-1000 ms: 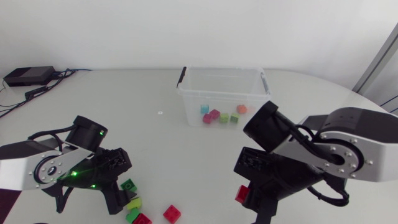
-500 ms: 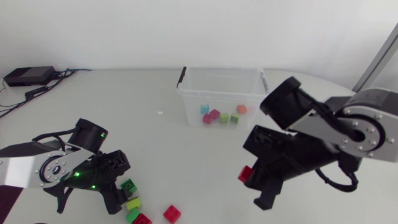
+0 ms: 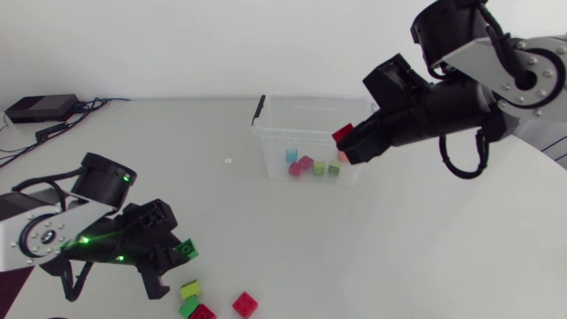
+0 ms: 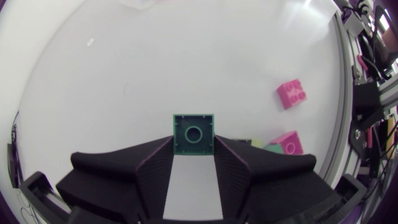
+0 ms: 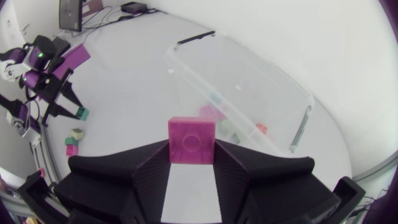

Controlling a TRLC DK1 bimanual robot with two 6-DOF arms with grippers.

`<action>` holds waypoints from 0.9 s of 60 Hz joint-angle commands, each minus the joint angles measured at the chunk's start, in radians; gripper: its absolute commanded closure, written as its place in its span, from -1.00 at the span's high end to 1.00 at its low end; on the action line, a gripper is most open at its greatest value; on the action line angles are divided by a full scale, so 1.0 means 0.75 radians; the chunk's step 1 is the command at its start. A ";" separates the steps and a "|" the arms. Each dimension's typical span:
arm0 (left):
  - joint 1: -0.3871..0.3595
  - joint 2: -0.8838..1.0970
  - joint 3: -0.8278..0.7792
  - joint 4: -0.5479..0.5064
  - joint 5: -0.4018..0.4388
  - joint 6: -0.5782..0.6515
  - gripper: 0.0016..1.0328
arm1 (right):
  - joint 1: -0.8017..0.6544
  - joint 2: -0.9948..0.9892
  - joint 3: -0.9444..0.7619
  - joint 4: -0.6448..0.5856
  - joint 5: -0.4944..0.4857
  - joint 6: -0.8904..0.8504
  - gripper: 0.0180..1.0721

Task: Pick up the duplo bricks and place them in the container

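Square red brick (image 3: 343, 133) in pinch of right gripper (image 5: 191, 147), by clear plastic container (image 3: 275, 151) (green brick (image 4: 193, 132) pinched in left gripper (image 4: 193, 145))

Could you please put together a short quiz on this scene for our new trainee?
1. True or false: the left jaws are empty.
2. Pick one. The red brick in the right jaws is: A, lying flat among other bricks; B, held in the air by the container; C, pressed onto a green one.
3. How many loose bricks lie on the table?

Key
1. False: the left jaws are shut on a green brick.
2. B.
3. Four.
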 commanded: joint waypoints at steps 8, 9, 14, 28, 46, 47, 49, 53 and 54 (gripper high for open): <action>0.049 -0.083 0.206 -0.064 0.093 -0.061 -0.64 | -0.099 0.210 0.135 0.135 -0.003 0.090 -0.72; 0.051 -0.083 0.217 -0.064 0.102 -0.067 -0.64 | -0.105 0.222 0.143 0.151 -0.003 0.095 -0.72; 0.057 -0.069 0.282 -0.058 0.126 -0.092 -0.64 | -0.124 0.293 0.192 0.186 0.003 0.113 -0.71; 0.039 0.066 0.489 0.038 0.192 -0.196 -0.63 | -0.156 0.484 0.295 0.278 0.071 0.131 -0.65; -0.033 0.310 0.744 0.279 0.232 -0.368 -0.62 | -0.173 0.580 0.374 0.286 0.144 0.131 0.53; -0.037 0.326 0.757 0.298 0.232 -0.378 -0.62 | -0.171 0.578 0.376 0.284 0.144 0.131 0.55; -0.060 0.363 0.785 0.322 0.232 -0.390 -0.62 | -0.169 0.570 0.376 0.282 0.146 0.131 0.56; -0.080 0.432 0.845 0.367 0.232 -0.421 -0.61 | -0.167 0.547 0.370 0.282 0.154 0.131 0.58; -0.086 0.455 0.861 0.390 0.232 -0.435 -0.60 | -0.167 0.541 0.368 0.280 0.154 0.131 0.58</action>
